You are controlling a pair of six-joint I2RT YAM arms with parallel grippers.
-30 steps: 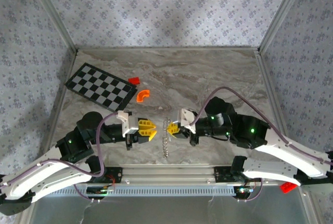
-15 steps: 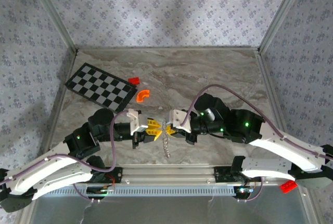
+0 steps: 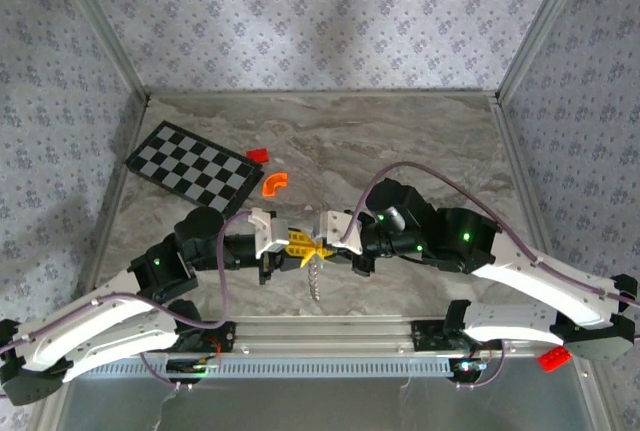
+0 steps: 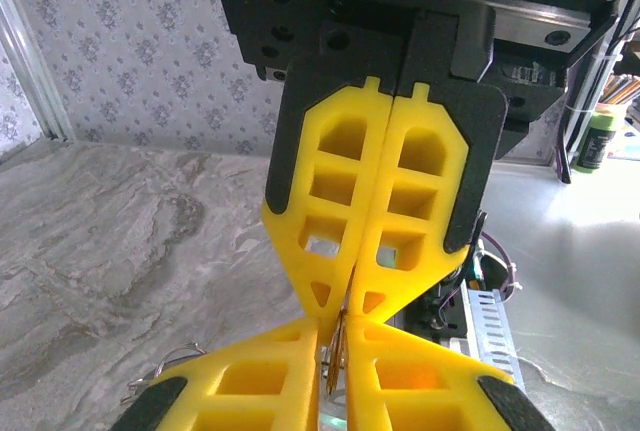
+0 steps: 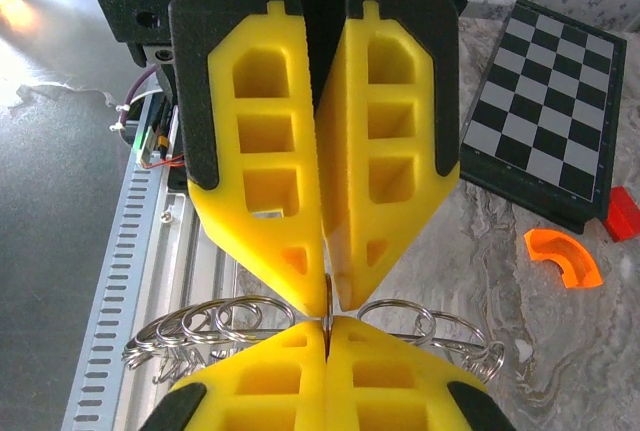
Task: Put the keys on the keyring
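Observation:
My two grippers meet tip to tip above the near middle of the table, the left gripper coming from the left and the right gripper from the right. The left is still slightly open; the right is shut on the keyring, a thin silvery metal ring whose fringe of small loops hangs down below the fingertips. In the right wrist view the right gripper pinches the keyring edge-on, with loops fanning out to both sides. A thin metal edge sits between the left gripper fingers. The keys are hidden.
A black-and-white checkerboard lies at the back left, with a small red block and an orange curved piece beside it. An aluminium rail runs along the near edge just below the grippers.
Both arms moved toward each other until their fingertips met. The left gripper began to close around the keyring that the right gripper was holding.

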